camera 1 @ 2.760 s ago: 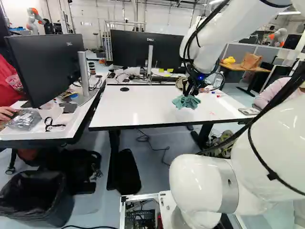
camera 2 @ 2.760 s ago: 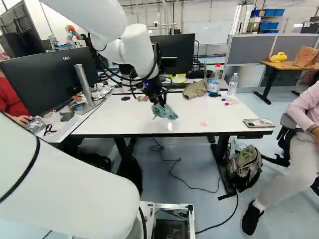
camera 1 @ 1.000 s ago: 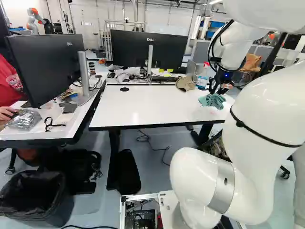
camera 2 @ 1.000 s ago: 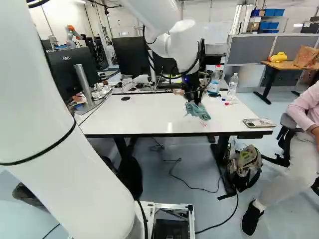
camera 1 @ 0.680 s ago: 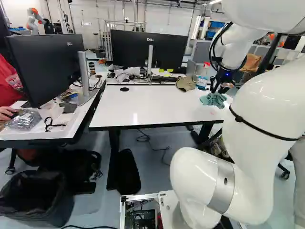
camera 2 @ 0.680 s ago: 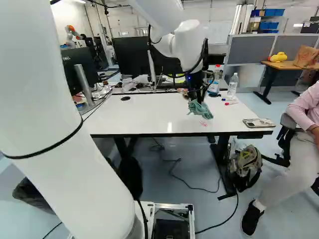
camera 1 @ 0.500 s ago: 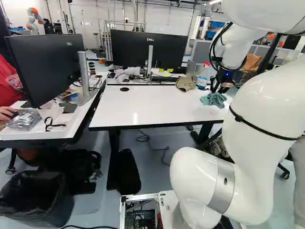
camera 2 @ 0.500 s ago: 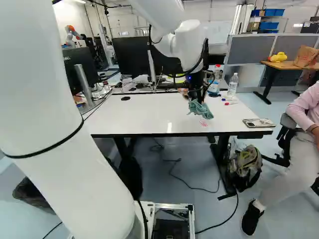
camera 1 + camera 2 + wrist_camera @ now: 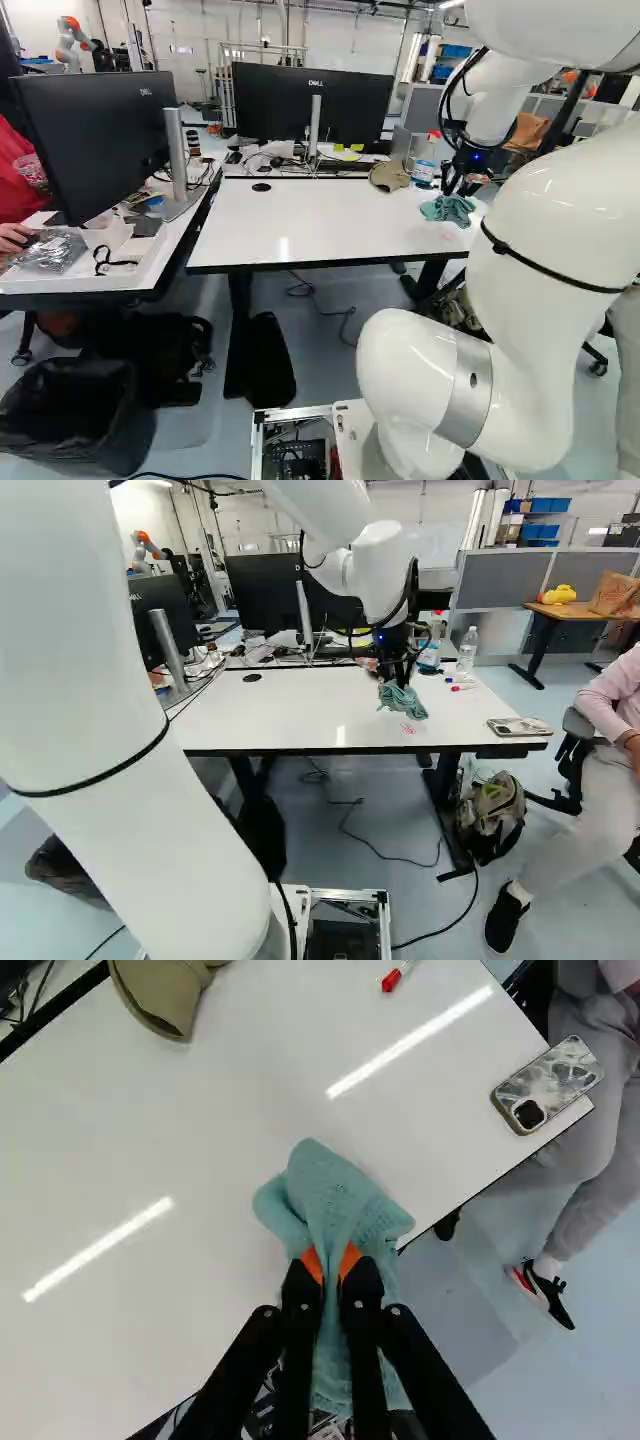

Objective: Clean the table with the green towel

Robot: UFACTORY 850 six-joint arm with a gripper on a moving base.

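Observation:
My gripper (image 9: 396, 674) is over the right part of the white table (image 9: 290, 705), holding the green towel (image 9: 402, 700). In the left base view the towel (image 9: 448, 209) hangs bunched below the fingers, at or just above the tabletop; I cannot tell whether it touches. Seen from the wrist, the gripper (image 9: 332, 1262) is shut on a fold of the towel (image 9: 340, 1195), its orange pads pressing from both sides. Cloth spreads out ahead of and under the fingers. Red marks (image 9: 408, 728) show on the table just in front of the towel.
A beige cap (image 9: 165, 990), a blue-labelled bottle (image 9: 429, 656) and a clear bottle (image 9: 468, 649) stand toward the back. A red-capped marker (image 9: 392, 980) and a phone (image 9: 550, 1085) lie to the right. Monitors (image 9: 310, 103) rise behind. Another robot (image 9: 72, 42) stands far back. A person sits by the right edge.
Since the earliest frames the arm has swung right across the table with the towel in its grip, uncovering the cap in the left base view. Over the last half second it barely moves.

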